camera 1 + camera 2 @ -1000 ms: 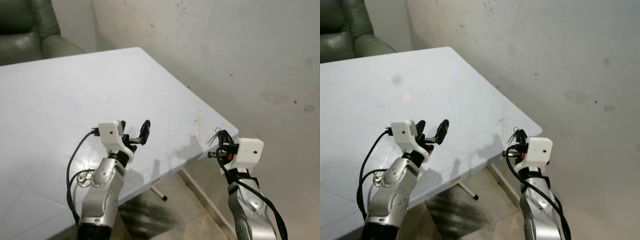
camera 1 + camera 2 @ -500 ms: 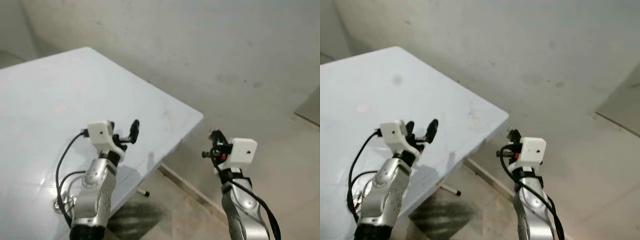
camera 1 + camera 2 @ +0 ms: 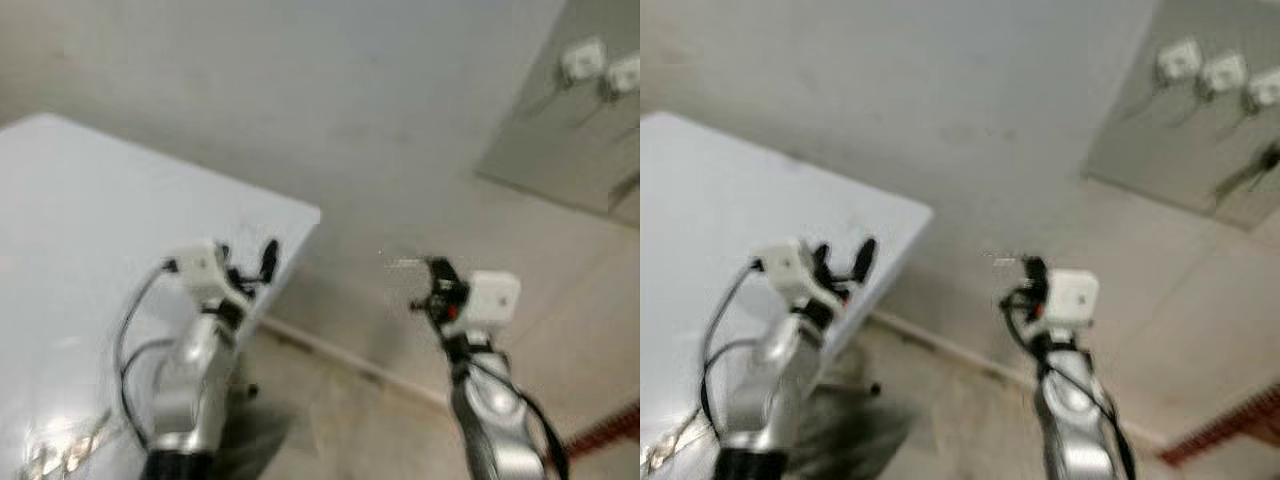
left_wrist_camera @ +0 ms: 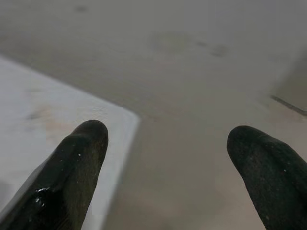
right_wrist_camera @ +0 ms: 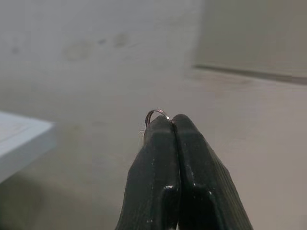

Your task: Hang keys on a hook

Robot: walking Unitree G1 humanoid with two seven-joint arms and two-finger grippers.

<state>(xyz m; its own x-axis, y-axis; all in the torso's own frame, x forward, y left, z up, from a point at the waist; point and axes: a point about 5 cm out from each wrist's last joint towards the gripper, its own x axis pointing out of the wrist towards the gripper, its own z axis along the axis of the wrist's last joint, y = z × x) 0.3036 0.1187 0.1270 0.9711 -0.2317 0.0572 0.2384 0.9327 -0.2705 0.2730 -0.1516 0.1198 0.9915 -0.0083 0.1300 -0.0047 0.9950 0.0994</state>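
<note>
My right gripper [image 5: 171,122] is shut on a thin metal key ring [image 5: 157,114], whose loop sticks out past the fingertips. In the left eye view that gripper [image 3: 437,272] is held up before a bare pale wall, with the keys [image 3: 404,263] a faint blur at its tip. My left gripper [image 3: 248,258] stands open and empty over the corner of the white table [image 3: 80,220]; its fingers [image 4: 81,143] are wide apart. Small white fittings [image 3: 583,58] sit on a grey panel at the upper right, too blurred to make out.
The white table's corner [image 4: 57,115] lies below the left gripper and to the left of the right one [image 5: 19,139]. The grey wall panel [image 3: 560,140] is ahead on the right. A tiled floor with a reddish strip [image 3: 605,430] lies below.
The whole view has swung to the right and is blurred: the table has slid left and the grey panel with white fittings has come into sight. Both grippers keep their states.
</note>
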